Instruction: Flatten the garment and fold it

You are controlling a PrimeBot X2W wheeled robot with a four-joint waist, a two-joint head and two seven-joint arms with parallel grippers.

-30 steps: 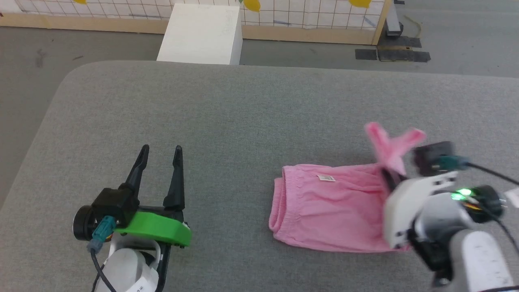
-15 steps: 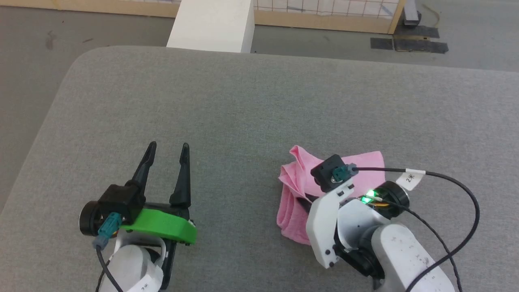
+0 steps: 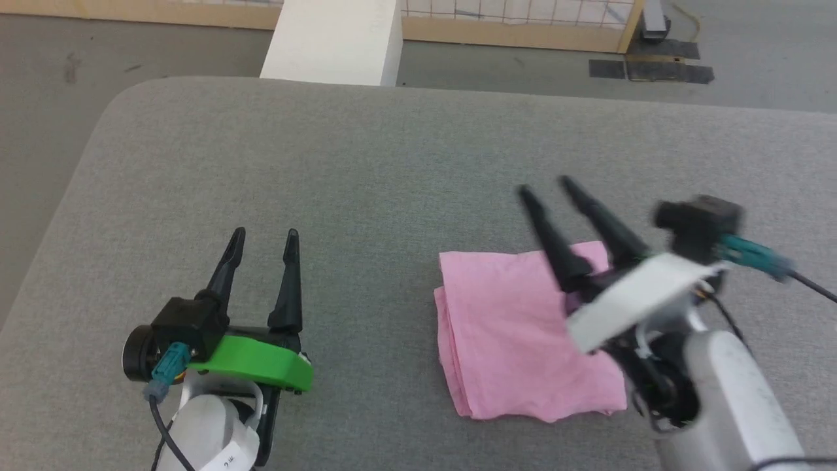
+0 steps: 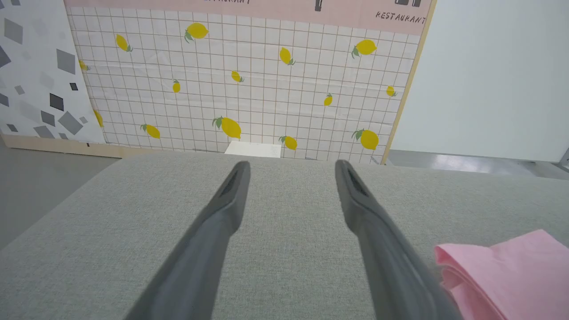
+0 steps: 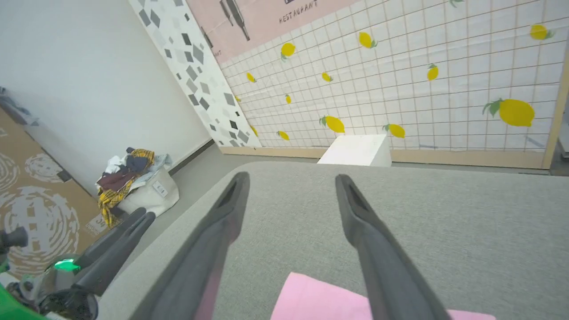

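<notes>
right tool [image 3: 544, 185] agape, seemingly above garment [image 3: 510, 327]

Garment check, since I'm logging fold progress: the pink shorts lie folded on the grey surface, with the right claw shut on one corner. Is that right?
Not quite. The garment does lie folded on the grey surface, but the right claw is open, not shut on a corner. The right wrist view shows its two fingers spread apart with no fabric between them.
</notes>
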